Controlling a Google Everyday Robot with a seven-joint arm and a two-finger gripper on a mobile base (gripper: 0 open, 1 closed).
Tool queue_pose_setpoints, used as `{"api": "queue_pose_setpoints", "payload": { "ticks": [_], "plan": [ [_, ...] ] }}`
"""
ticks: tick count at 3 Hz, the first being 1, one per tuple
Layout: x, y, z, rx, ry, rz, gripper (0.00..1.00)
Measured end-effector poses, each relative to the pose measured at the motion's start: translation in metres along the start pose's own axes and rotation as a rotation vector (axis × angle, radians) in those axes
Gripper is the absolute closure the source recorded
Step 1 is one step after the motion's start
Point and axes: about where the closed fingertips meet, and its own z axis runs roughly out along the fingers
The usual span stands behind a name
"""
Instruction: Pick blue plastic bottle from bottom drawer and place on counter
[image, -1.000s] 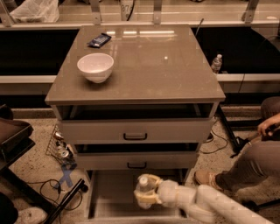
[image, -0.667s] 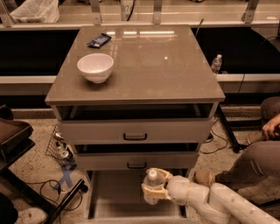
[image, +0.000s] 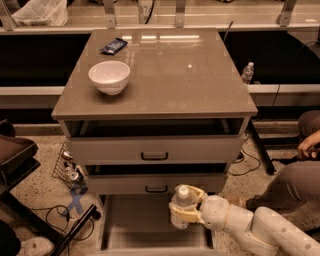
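**A:** Where do we see the end effector (image: 186, 210)?

**B:** Low down, below the near edge of the surface (image: 170, 95) and right of its middle. Its fingers (image: 181, 216) are clenched around one blue plastic bottle (image: 180, 201), with the white arm (image: 260, 231) reaching in from the lower right.

**A:** And how does the bottle stand?

**B:** We see it upright, white cap on top, over the right side of the open bottom drawer (image: 140, 225). Its base is clear of the drawer floor. It is well below the surface.

**A:** How many drawers do we count?

**B:** Three. The two upper drawers sit slightly open, each with one black handle: the top handle (image: 154, 156) and the middle handle (image: 156, 189). The bottom one is pulled out furthest and shows a plain grey floor.

**A:** What lies on the surface?

**B:** Two things. One white bowl (image: 109, 76) sits near the left edge, and one dark blue packet (image: 113, 46) lies near the far left corner, apart from the bowl.

**A:** Any other bottles?

**B:** One more, a small bottle (image: 247, 72) beyond the right edge, on the ledge behind. So we count two bottles in all. Further right we see one person's hand (image: 310, 145) and a bent leg.
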Motion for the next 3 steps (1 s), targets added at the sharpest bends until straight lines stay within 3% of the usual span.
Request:
{"api": "queue_pose_setpoints", "payload": {
  "ticks": [1,2,3],
  "plan": [
    [-0.027,0.0,0.001,0.003,-0.011,-0.004,1.0],
    [-0.089,0.0,-0.006,0.056,-0.03,-0.008,1.0],
    [-0.18,-0.008,-0.012,0.139,-0.037,-0.043,1.0]
  ]
}}
